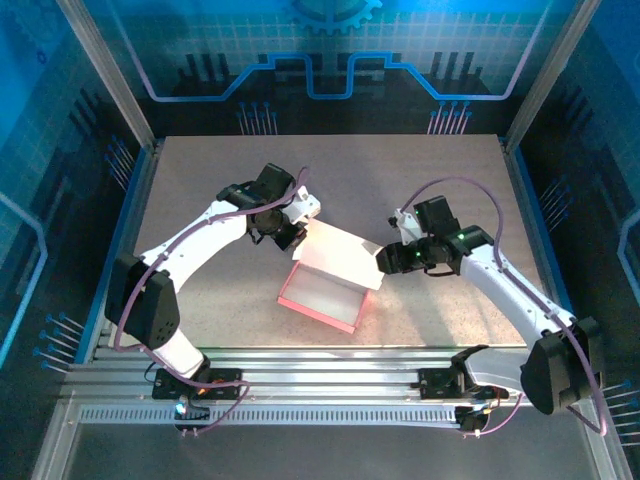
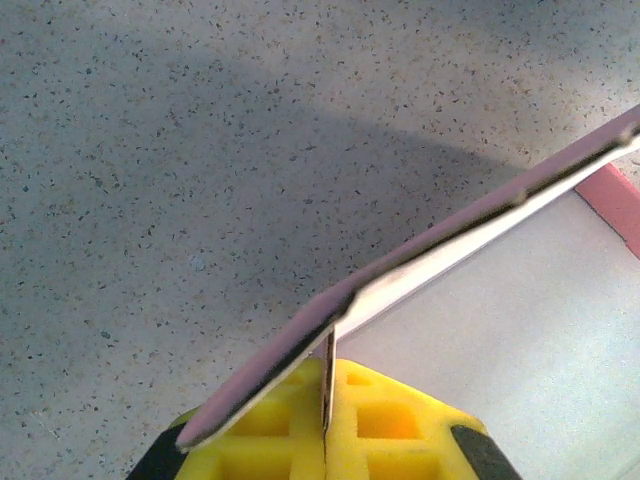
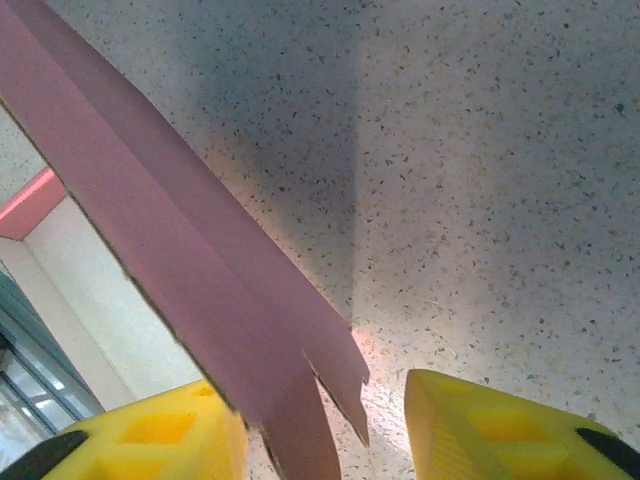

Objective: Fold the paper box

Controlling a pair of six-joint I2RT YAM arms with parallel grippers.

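The paper box (image 1: 322,287) lies partly formed in the middle of the table, pink outside and whitish inside, with its back panel raised. My left gripper (image 1: 291,233) is at the box's far left corner. In the left wrist view its yellow fingers (image 2: 390,420) are shut on a thin cardboard edge, and a pink flap (image 2: 450,235) slants across above them. My right gripper (image 1: 386,259) is at the box's right end. It (image 3: 320,425) is open; a pink flap (image 3: 180,250) rests against the left finger, with a gap to the right finger (image 3: 490,420).
The speckled beige table (image 1: 200,200) spreads around the box. Blue enclosure walls and metal posts (image 1: 110,80) border it. A slotted aluminium rail (image 1: 320,365) runs along the near edge by the arm bases.
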